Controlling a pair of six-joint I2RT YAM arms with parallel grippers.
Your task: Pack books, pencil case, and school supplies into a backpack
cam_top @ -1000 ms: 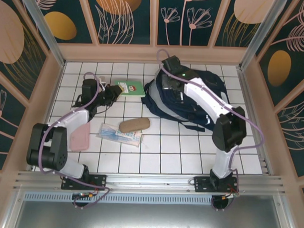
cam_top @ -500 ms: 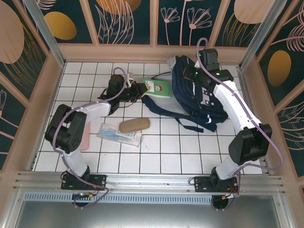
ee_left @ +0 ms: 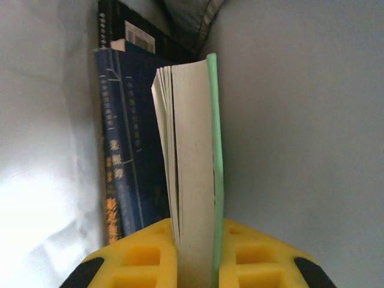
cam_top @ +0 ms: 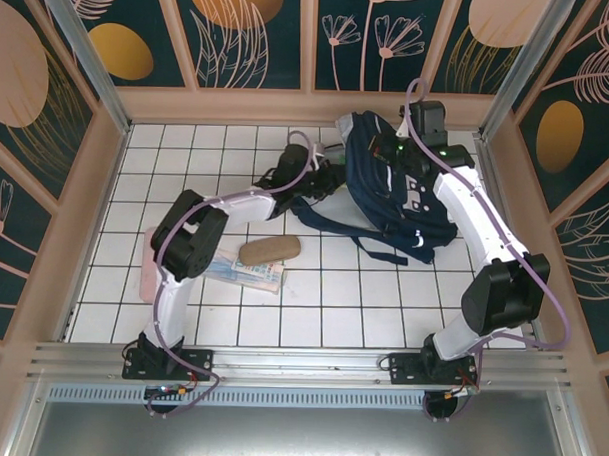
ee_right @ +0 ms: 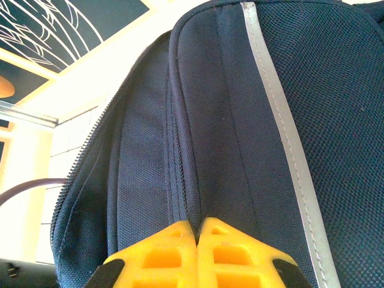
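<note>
While the backpack [cam_top: 386, 181] lies at the far right of the desk [cam_top: 322, 289], the right gripper [ee_right: 197, 231] is closed tight on a fold of its navy fabric, beside a white stripe. A navy blue book [ee_left: 129, 156] sits against pale lining. Mid-desk, the clear packet [cam_top: 245, 273] touches the brown pencil case [cam_top: 269, 250]. The left gripper [ee_left: 195, 231] pinches the green booklet [ee_left: 192, 150], just beside that book.

Wearing white shells between black joints on the left arm [cam_top: 243, 199] and right arm [cam_top: 470, 214], trailing purple cables [cam_top: 559, 307] along both, glowing green at a small light [cam_top: 395, 148], ending in yellow fingers [ee_right: 162, 259] with square recesses, sitting on black base plates [cam_top: 170, 361].
</note>
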